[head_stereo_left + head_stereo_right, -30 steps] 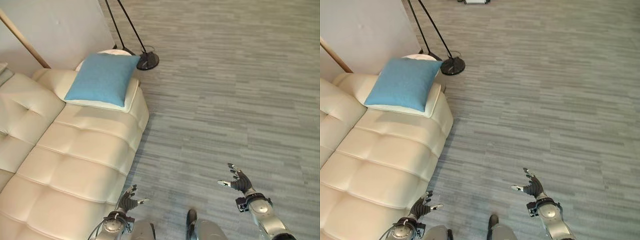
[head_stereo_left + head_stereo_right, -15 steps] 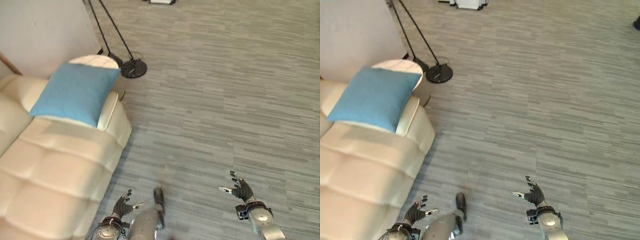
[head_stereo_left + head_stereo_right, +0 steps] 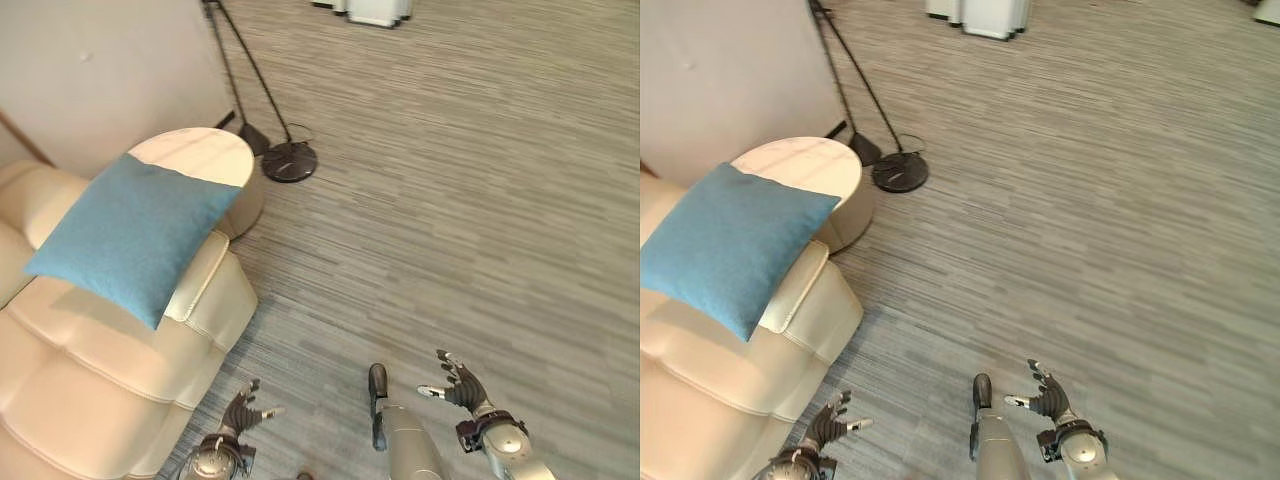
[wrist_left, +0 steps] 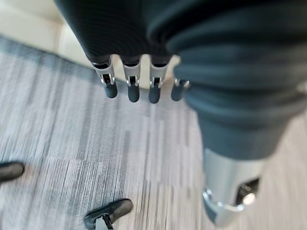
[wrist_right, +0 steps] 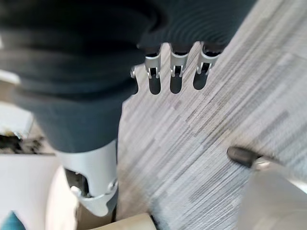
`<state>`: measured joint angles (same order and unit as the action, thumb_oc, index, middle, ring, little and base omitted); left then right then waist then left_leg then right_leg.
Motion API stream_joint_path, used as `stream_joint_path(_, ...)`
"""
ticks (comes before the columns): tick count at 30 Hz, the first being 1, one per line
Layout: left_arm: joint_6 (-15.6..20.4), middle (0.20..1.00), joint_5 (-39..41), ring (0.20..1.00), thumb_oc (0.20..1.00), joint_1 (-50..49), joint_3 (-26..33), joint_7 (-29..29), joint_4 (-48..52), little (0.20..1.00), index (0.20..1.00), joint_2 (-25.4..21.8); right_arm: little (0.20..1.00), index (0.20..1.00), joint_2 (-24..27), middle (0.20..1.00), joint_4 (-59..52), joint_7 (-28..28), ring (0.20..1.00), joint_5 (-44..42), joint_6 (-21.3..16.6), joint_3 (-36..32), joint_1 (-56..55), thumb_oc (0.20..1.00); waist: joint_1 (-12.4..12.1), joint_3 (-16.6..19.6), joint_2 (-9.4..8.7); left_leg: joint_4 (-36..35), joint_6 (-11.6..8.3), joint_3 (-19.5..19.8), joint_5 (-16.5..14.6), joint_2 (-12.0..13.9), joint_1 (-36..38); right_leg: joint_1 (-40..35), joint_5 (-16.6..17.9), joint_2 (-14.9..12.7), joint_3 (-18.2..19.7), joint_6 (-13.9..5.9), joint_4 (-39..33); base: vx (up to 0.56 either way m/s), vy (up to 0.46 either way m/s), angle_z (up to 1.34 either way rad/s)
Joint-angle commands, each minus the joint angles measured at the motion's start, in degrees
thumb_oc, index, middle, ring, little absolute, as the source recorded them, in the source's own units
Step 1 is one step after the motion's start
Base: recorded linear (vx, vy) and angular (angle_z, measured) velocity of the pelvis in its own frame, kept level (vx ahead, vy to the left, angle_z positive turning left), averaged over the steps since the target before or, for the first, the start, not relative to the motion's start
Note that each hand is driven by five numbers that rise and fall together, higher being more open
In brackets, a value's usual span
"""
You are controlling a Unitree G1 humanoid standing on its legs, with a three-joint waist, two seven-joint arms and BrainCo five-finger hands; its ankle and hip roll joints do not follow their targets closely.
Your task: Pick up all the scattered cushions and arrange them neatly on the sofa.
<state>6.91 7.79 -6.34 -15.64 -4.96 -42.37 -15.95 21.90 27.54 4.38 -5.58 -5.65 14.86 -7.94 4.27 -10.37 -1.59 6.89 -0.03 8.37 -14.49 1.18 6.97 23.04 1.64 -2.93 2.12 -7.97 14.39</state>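
Note:
A blue cushion (image 3: 130, 233) leans on the arm end of the cream sofa (image 3: 90, 385) at the left, its top corner over the round side table. My left hand (image 3: 238, 410) hangs low beside the sofa's front corner, fingers relaxed and empty; its fingers (image 4: 133, 89) show straight over the carpet. My right hand (image 3: 461, 385) is out over bare carpet at the lower right, open with fingers (image 5: 175, 76) spread and nothing in it. Both hands are far from the cushion.
A round white side table (image 3: 205, 160) stands behind the sofa arm, against the wall (image 3: 90, 70). A floor lamp's black round base (image 3: 290, 161) and thin poles sit next to it. White furniture (image 3: 375, 10) stands at the far edge. Grey carpet stretches to the right.
The camera has come closer to the sofa's arm end, so less of the sofa shows. Both hands stay open and empty, low in the picture.

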Motion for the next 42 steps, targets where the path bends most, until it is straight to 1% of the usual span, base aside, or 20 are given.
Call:
stream_joint_path(1,3.09,1.0,-0.57,1.0,1.0,2.55,2.04,-1.26,2.13,1.0,1.0,-1.42,1.0,1.0,1.67,1.0,-2.0,0.02,1.0,0.78,-2.39,-2.33,2.46,1.0,-0.13,-0.85,0.83,-0.02,-0.89,-4.39,6.02,-5.78,-1.63,-7.81,1.04,-1.29,-1.98,-0.6,-5.12,0.38,-0.356,1.33)
stream_joint_path(3,3.14,1.0,0.72,1.0,1.0,3.72,1.79,-1.4,1.09,1.0,1.0,-0.99,1.0,1.0,2.4,1.0,-2.21,-0.01,1.0,-0.05,-3.2,-2.94,2.26,1.0,-0.36,-0.7,0.65,10.35,-4.04,-7.04,10.93,-2.77,-6.99,-12.61,-0.33,-2.17,-5.47,1.08,-7.02,0.29,-0.35,0.92)
stream_joint_path(6,2.94,1.0,1.47,1.0,1.0,4.52,2.07,-1.61,0.26,1.0,1.0,-1.05,1.0,1.0,3.08,1.0,-2.37,0.02,1.0,-0.87,-3.03,-2.87,1.84,1.0,-0.6,-0.84,-0.51,16.78,-4.1,-14.36,12.96,1.09,-12.48,-16.31,-2.46,-3.08,-8.39,3.03,-8.61,0.19,-0.203,1.21)
stream_joint_path(9,3.02,1.0,1.63,1.0,1.0,4.57,2.34,-1.77,0.34,1.0,1.0,-1.32,1.0,1.0,3.59,1.0,-1.82,0.31,1.0,-0.83,-2.66,-3.32,1.35,1.0,-1.42,-0.71,-0.84,12.72,-3.03,-18.99,11.32,3.43,-15.03,-19.11,-4.63,-3.04,-10.67,3.51,-9.65,0.27,-0.103,0.26)
stream_joint_path(10,3.08,1.0,1.59,1.0,1.0,4.07,2.93,-2.04,0.36,1.0,1.0,-1.39,1.0,1.0,3.5,1.0,-1.85,0.46,1.0,-0.94,-2.65,-3.67,1.0,1.0,-2.02,-0.49,-0.92,7.95,-3.19,-20.5,12.03,4.65,-16.89,-21.05,-6.33,-2.94,-12.34,3.42,-10.08,0.44,-0.038,0.53)
stream_joint_path(11,2.84,1.0,1.59,1.0,1.0,3.71,3.5,-2.4,0.3,1.0,1.0,-1.54,1.0,1.0,3.27,1.0,-2.17,0.64,1.0,-0.87,-2.44,-4.05,0.63,1.0,-2.58,-0.25,-0.81,3.75,-3.98,-21.76,15.45,5.9,-18.71,-22.53,-7.57,-2.27,-13.41,3.55,-9.97,0.43,0.004,0.57)
stream_joint_path(14,2.57,1.0,1.75,1.0,1.0,2.98,4.12,-2.55,0.55,1.0,1.0,-1.7,1.0,1.0,2.98,1.0,-2.18,0.56,1.0,-0.85,-2.2,-4.31,0.24,1.0,-2.46,-0.02,-0.83,2.32,-4.77,-23.34,15.69,6.2,-18.15,-24.38,-9.2,-2.23,-14.37,3.17,-9.31,0.29,0.048,0.31)
stream_joint_path(16,2.49,1.0,1.77,1.0,1.0,2.09,5.09,-2.41,0.47,1.0,1.0,-1.65,1.0,1.0,2.56,1.0,-2.84,-0.01,1.0,-0.55,-2.0,-4.5,-0.42,1.0,-2.53,0.57,-0.45,1.57,-3.76,-25.26,16.3,5.91,-17.49,-25.34,-8.9,-2.68,-15.29,2.88,-8.64,0.2,0.165,0.1)
stream_joint_path(20,2.8,1.0,2.34,1.0,1.0,1.3,5.61,-2.2,0.69,1.0,1.0,-2.12,1.0,1.0,1.83,1.0,-2.97,-0.66,1.0,0.59,-1.8,-3.96,0.13,1.0,-3.97,2.06,-1.3,1.79,-1.59,-23.21,12.61,2.08,-15.85,-25.87,-7.54,-5.84,-14.39,0.47,-5.88,0.34,0.311,0.1)
stream_joint_path(22,2.66,1.0,2.71,1.0,1.0,1.32,5.73,-2.37,1.28,1.0,1.0,-2.34,1.0,1.0,1.45,1.0,-2.94,-0.88,1.0,1.23,-1.62,-3.49,1.11,1.0,-4.63,2.0,-1.67,1.62,0.25,-22.9,11.02,-0.06,-14.62,-23.28,-2.56,-8.77,-13.51,-1.51,-0.1,0.19,0.31,0.06)
stream_joint_path(25,2.55,1.0,2.33,1.0,1.0,1.29,5.66,-2.0,2.38,1.0,1.0,-3.14,1.0,1.0,0.71,1.0,-3.27,-1.27,1.0,0.98,-1.59,-3.05,1.79,1.0,-4.55,1.37,-1.12,0.04,2.0,-21.29,10.14,-1.79,-12.04,-19.73,1.1,-9.94,-11.87,-1.38,8.11,0.21,0.288,-0.34)
stream_joint_path(26,2.62,1.0,1.73,1.0,1.0,1.51,5.54,-2.08,1.87,1.0,1.0,-3.57,1.0,1.0,0.25,1.0,-2.41,-1.09,1.0,1.12,-1.8,-2.56,2.23,1.0,-4.8,1.25,-0.83,-0.49,2.48,-21.06,9.51,-2.13,-10.91,-18.96,2.55,-11.53,-13.98,-1.45,9.55,0.21,0.189,-0.02)
stream_joint_path(28,2.6,1.0,1.75,1.0,1.0,1.59,5.45,-1.89,1.78,1.0,1.0,-3.66,1.0,1.0,-0.05,1.0,-2.21,-1.11,1.0,1.02,-1.85,-2.39,2.45,1.0,-4.73,1.22,-0.57,-1.12,2.46,-20.48,9.49,-2.16,-10.27,-18.55,2.33,-11.7,-14.8,-1.27,9.9,0.14,0.078,0.7)
stream_joint_path(30,2.93,1.0,1.9,1.0,1.0,1.5,5.05,-1.5,2.21,1.0,1.0,-3.92,1.0,1.0,0.07,1.0,-2.53,-1.51,1.0,0.7,-1.83,-2.34,1.93,1.0,-3.68,1.07,-0.55,-1.83,2.11,-17.82,10.21,-3.01,-8.96,-17.27,0.03,-7.36,-12.02,-0.69,8.71,0.19,0.052,0.71)
stream_joint_path(32,2.86,1.0,1.79,1.0,1.0,1.35,5.24,-1.66,1.96,1.0,1.0,-4.13,1.0,1.0,0.13,1.0,-2.17,-1.27,1.0,0.79,-1.74,-2.19,2.14,1.0,-3.96,1.07,-0.74,-2.03,2.09,-17.21,9.79,-3.27,-8.47,-17.13,-0.06,-7.53,-13.4,-1.07,7.18,0.13,-0.001,0.99)
stream_joint_path(34,2.83,1.0,1.6,1.0,1.0,1.39,4.97,-1.58,0.99,1.0,1.0,-3.78,1.0,1.0,0.05,1.0,-1.6,-1.11,1.0,0.91,-1.77,-1.93,2.3,1.0,-3.2,0.73,-0.91,-2.77,1.66,-14.7,9.82,-3.79,-7.33,-15.07,-3.99,-3.68,-11.01,-0.36,5.25,0.13,-0.04,0.56)
stream_joint_path(35,2.89,1.0,1.56,1.0,1.0,1.55,5.05,-1.55,0.75,1.0,1.0,-3.76,1.0,1.0,0.16,1.0,-1.43,-1.0,1.0,0.76,-1.78,-1.92,2.37,1.0,-3.11,0.78,-1.22,-2.34,1.46,-13.99,9.76,-4.28,-7.49,-14.89,-3.96,-2.85,-10.07,-0.45,3.14,0.09,-0.04,0.2)
stream_joint_path(38,3.06,1.0,1.5,1.0,1.0,1.8,4.9,-1.66,0.31,1.0,1.0,-3.68,1.0,1.0,0.41,1.0,-0.84,-0.68,1.0,0.42,-2.06,-1.67,2.72,1.0,-3.05,0.46,-1.56,-1.76,1.06,-12.68,9.28,-5.03,-7.32,-15.44,-3.64,-1.92,-8.96,-0.22,-0.95,0.08,-0.079,0.59)
stream_joint_path(40,3.09,1.0,1.06,1.0,1.0,1.95,4.89,-1.76,-0.66,1.0,1.0,-3.55,1.0,1.0,0.36,1.0,-0.75,-0.73,1.0,0.33,-2.04,-1.25,2.72,1.0,-2.72,0.69,-1.82,-1.39,0.77,-11.08,8.74,-5.72,-6.97,-14.96,-3.65,-0.26,-5.62,0.08,-3.29,0.11,-0.084,0.41)
stream_joint_path(42,3.12,1.0,0.87,1.0,1.0,1.92,4.98,-1.73,-0.99,1.0,1.0,-3.48,1.0,1.0,0.3,1.0,-0.68,-0.85,1.0,0.27,-2.07,-1.1,2.66,1.0,-2.68,0.69,-1.93,-0.93,0.4,-10.9,8.3,-5.91,-6.91,-15.8,-3.48,-0.18,-5.55,0.21,-4.43,0.08,-0.113,0.15)
